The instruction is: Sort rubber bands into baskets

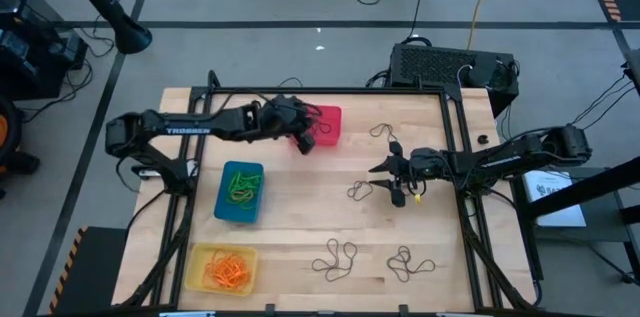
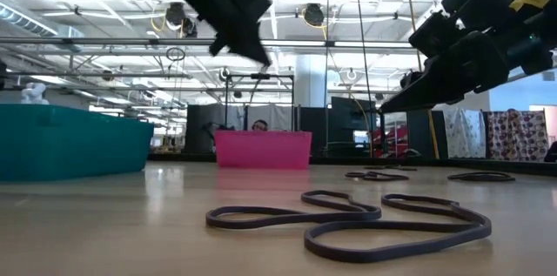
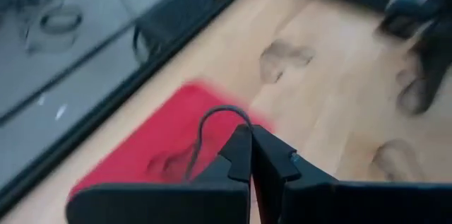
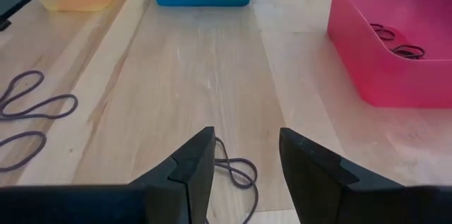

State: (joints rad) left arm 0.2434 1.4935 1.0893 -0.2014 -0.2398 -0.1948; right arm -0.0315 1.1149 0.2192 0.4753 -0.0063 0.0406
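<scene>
Dark rubber bands (image 2: pixel 348 219) sprawl in tangled loops across the wooden table (image 2: pixel 104 224) closest to the low camera, while the sort goes on behind them. Above the red basket (image 1: pixel 327 125), the left gripper (image 3: pixel 251 155) is clenched tight, and a thin dark loop (image 3: pixel 212 128) curls up from beside its fingertips, apparently pinched there; carrying it over the red tub suggests this basket collects the dark bands. The right gripper (image 4: pixel 245 155) hangs with its jaws apart directly above another dark band (image 4: pixel 236 171) on the bare wood, seemingly lined up for the next pick.

From overhead, all 3 tubs show in 1 glance: green bands in the blue basket (image 1: pixel 240 192), orange ones in the yellow basket (image 1: pixel 222 268), and unsorted dark bands scattered over the table's right half. That view also shows the left grip; the left wrist camera shows the closed fingertips and the loop up close. The right wrist camera also looks inside the red basket, where dark bands (image 4: pixel 395 42) already lie. At table height, the left gripper hovers clear above the basket rim.
</scene>
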